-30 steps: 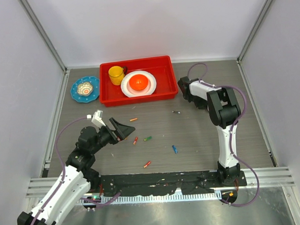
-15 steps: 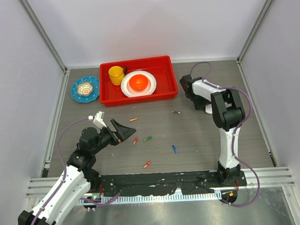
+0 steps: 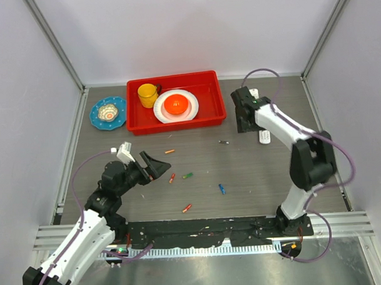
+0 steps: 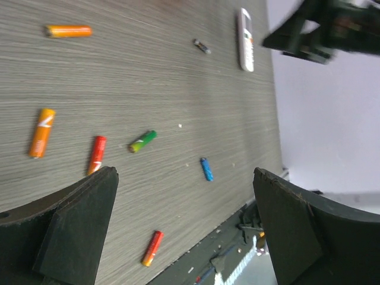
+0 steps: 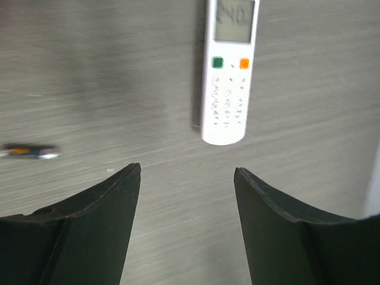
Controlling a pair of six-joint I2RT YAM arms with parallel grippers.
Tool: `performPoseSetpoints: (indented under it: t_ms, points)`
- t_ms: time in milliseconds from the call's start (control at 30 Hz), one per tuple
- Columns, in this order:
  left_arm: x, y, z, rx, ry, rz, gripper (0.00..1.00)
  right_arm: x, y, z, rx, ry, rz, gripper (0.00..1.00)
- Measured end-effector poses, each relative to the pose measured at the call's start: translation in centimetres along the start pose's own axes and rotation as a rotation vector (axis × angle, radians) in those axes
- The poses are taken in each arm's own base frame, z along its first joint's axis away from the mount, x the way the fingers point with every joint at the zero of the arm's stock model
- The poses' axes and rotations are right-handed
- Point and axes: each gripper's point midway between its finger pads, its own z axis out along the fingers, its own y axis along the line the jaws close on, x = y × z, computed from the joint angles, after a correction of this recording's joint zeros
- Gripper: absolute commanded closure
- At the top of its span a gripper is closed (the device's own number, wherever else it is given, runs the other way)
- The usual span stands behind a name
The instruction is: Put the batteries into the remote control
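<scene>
Fingers (image 5: 89, 225) are spread, empty, on right gripper (image 5: 187, 169) and left gripper (image 4: 184, 172) | remote control (image 5: 228, 71), toward tabletop's (image 3: 254, 171) far right corner, is judged light, stiff, smooth | best gripped across long sides

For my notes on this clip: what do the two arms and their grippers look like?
The left arm and right arm both have white shells on the links and black joints. A thin purple cable loops loosely along each. The left gripper and right gripper each have two matte black, wedge-shaped fingers with curved inner edges. No markings are readable.
</scene>
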Motion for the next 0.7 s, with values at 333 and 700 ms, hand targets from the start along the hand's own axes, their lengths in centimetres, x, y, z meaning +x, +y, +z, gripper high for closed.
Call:
performPoseSetpoints:
  t_ms: [333,700]
  points:
    - [-2.7,3.4,0.1,-0.329,-0.025,0.040,0.00,4.5,0.7,-13.4,-0.593,-0.589,0.340,0.22]
    - [-2.6,6.8,0.6,-0.633,0.053,0.119,0.00,9.2,4.7,-12.5,-0.673,-0.603,0.288,0.22]
